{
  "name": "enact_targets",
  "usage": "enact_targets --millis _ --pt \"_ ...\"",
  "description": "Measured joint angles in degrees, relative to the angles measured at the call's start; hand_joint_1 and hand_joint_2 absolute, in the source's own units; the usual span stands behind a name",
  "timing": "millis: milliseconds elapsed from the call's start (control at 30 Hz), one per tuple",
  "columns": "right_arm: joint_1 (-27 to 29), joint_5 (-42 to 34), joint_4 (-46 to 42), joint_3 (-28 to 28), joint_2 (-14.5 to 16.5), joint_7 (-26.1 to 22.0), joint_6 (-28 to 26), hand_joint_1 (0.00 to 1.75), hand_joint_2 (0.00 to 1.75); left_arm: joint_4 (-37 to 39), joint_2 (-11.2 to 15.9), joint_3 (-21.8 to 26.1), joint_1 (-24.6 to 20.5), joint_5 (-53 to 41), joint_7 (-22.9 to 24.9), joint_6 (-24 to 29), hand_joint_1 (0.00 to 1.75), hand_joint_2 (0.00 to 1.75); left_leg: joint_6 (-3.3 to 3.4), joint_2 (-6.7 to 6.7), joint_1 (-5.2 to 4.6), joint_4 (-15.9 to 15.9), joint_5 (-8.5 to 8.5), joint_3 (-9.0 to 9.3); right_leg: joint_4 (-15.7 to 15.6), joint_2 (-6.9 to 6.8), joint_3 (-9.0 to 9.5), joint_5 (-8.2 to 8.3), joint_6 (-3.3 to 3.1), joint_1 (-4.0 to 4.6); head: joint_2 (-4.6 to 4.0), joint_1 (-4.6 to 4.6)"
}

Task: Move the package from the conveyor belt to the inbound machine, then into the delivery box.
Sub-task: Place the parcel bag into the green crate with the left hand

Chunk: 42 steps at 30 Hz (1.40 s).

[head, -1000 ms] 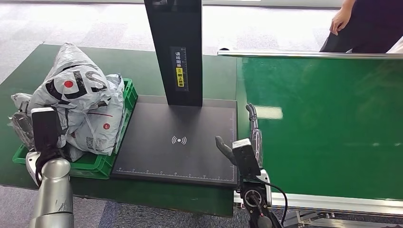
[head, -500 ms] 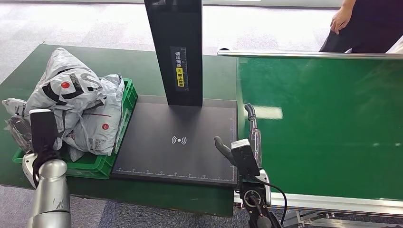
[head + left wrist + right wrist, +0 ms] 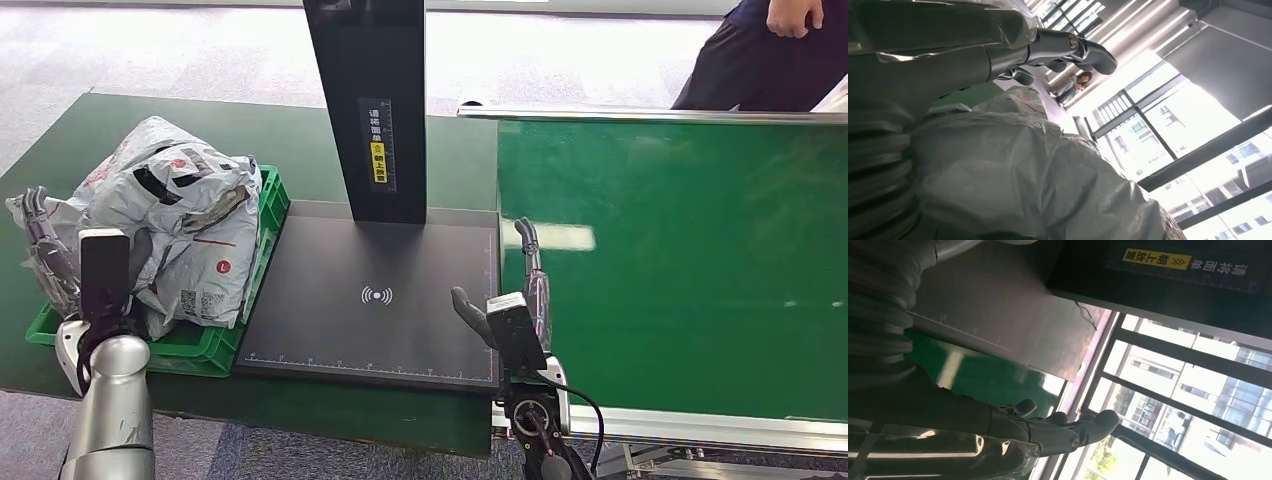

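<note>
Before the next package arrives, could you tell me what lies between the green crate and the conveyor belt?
In the head view, the dark scanner platform of the inbound machine.

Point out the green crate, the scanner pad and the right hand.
Green crate [image 3: 270,205]: head view, on its far right rim beside the bags.
Scanner pad [image 3: 377,295]: head view, on the white wireless symbol at its middle.
Right hand [image 3: 505,290]: head view, between its thumb and raised fingers.
</note>
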Motion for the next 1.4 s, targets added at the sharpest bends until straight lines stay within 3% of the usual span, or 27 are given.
enact_targets --millis 300,733,867,1400 --pt "0.0 0.3 0.0 -0.2 0.0 0.1 -0.1 0.00 1.75 -8.1 -2.6 -6.1 5.2 3.8 -1.5 -3.9 0.00 1.75 0.00 0.00 0.00 0.0 -0.01 -0.01 0.0 0.00 -0.02 0.00 0.00 0.00 0.00 0.00" --pt "0.0 0.4 0.0 -0.9 -0.1 -0.6 -0.2 0.00 1.75 -20.0 -5.2 -20.4 15.0 7.3 -3.9 -10.7 0.00 1.75 0.01 -0.01 0.00 0.0 -0.02 -0.04 0.0 0.00 -0.03 0.00 0.00 0.00 0.00 0.00" --pt "0.0 0.4 0.1 -1.0 -0.2 -1.0 -0.2 0.00 1.75 -21.3 -5.2 -25.0 17.0 7.4 -3.9 -10.5 0.00 1.75 0.01 -0.01 -0.01 0.0 -0.02 -0.06 0.0 0.00 -0.04 -0.01 0.00 -0.01 0.00 0.01" --pt "1.3 0.1 0.1 -1.7 -0.8 -1.3 0.1 0.00 1.75 -20.8 -4.8 -32.7 22.2 9.2 -4.4 -12.3 0.00 1.75 0.01 -0.02 -0.01 0.0 -0.04 -0.10 0.0 0.00 -0.09 -0.02 0.01 -0.01 0.00 0.01"
